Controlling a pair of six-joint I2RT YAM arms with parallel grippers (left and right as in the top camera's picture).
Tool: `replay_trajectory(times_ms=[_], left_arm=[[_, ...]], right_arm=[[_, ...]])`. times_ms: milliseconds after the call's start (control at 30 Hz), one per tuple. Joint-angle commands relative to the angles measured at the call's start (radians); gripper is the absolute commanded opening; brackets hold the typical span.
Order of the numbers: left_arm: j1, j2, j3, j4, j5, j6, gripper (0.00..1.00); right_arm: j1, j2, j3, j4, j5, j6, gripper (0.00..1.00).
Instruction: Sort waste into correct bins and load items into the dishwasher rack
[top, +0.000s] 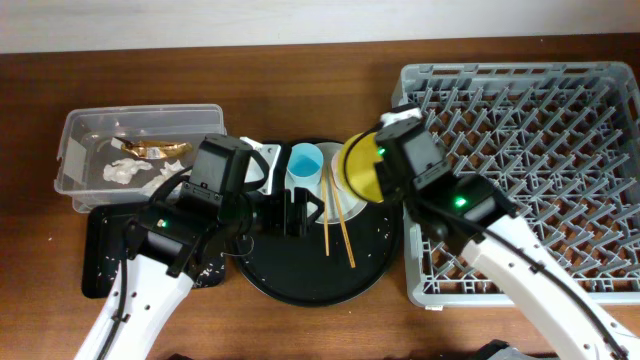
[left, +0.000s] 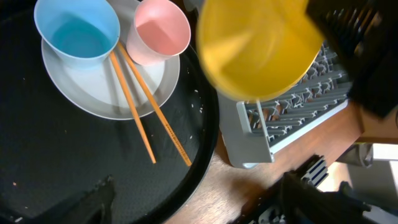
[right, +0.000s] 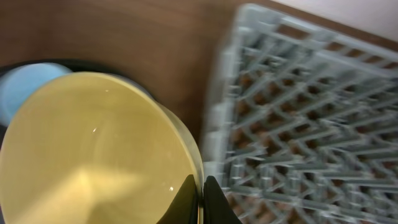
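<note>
Right gripper (right: 200, 198) clamps yellow bowl (right: 93, 149); tub (top: 140, 111) holds tissue (top: 125, 171), foil (top: 155, 148).

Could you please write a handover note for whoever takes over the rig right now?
Right hand shut on the yellow bowl, rim pinched, near the left edge of the rack.
Left hand open, empty, above the round tray.
Blue cup and pink cup stand on the plate; chopsticks lie across its rim.
Done: foil wrapper and tissue in the clear tub.
Left: rack the bowl, cups, plate, chopsticks.
</note>
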Motion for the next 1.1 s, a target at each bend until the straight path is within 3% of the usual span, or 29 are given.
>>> replay_trajectory(times_ms=[0,200,400,533,833,1067], left_arm=[[-0.003,-0.016,0.027,0.001,-0.003,0.004,0.99],[-0.003,-0.016,0.027,0.001,-0.003,0.004,0.99],[-0.003,-0.016,0.027,0.001,-0.003,0.004,0.99],[-0.003,-0.016,0.027,0.001,-0.003,0.004,0.99],[-0.003,-0.016,0.027,0.001,-0.003,0.004,0.99],[-0.003,-0.016,0.027,0.001,-0.003,0.004,0.99]], right_arm=[[-0.111,0.002,0.011,0.023,0.122,-0.048,0.04],[-0.328,0.008,0.011,0.168,0.282,-0.152,0.04],[-0.518,0.089,0.011,0.404,0.462,-0.409,0.04],[-0.600,0.185,0.011,0.530,0.469,-0.540,0.04],[-0.617,0.443,0.011,0.922,0.595,-1.058,0.04],[-0.596,0.554,0.011,0.935,0.594,-1.093,0.04]])
